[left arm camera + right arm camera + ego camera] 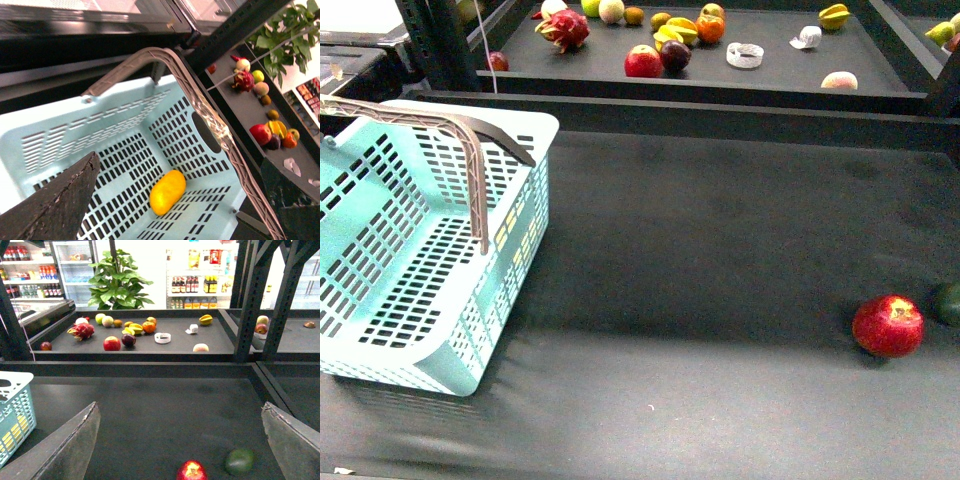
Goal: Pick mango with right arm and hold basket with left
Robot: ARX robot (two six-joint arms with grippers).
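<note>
Close under my left wrist camera sits the basket (125, 125), with the mango (167, 191) lying on its slotted floor near one wall. Both dark fingers (50, 205) of my left jaws show there, spread wide apart, but I cannot tell whether they touch the basket. My right jaws (180, 450) hang spread wide and empty over the tabletop (720, 250), near the red apple (191, 471) and the dark green fruit (240, 461), well apart from the mango. I judge the risk is dropping onto the apple by mistake, or the raised handle (470, 150) blocking my reach into the basket.
</note>
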